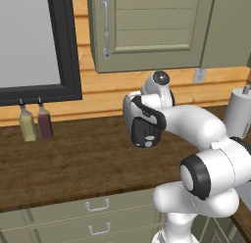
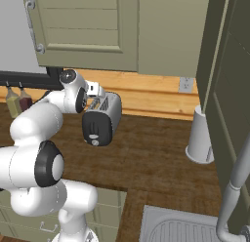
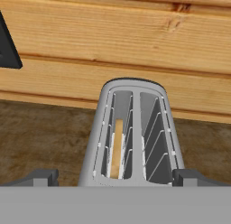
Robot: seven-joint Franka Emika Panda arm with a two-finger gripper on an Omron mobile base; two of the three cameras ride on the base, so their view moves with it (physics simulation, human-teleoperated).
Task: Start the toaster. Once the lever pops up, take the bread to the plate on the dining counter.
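— What have you got in front of you?

— Your small shiny silver two-slot toaster point(image 2: 103, 120) stands upright on the dark wood counter near the plank wall, its black end panel with the pale round knob facing you.

— And the bread?

— You'll see a tan-brown slice of toast point(image 3: 117, 148) sunk on edge in the left slot from the hand view; the right slot shows bare wire guides.

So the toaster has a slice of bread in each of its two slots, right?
Not quite. The toaster has two slots, but the bread sits in just one of them, the left slot as the hand view shows it. The other slot holds only its wire guides.
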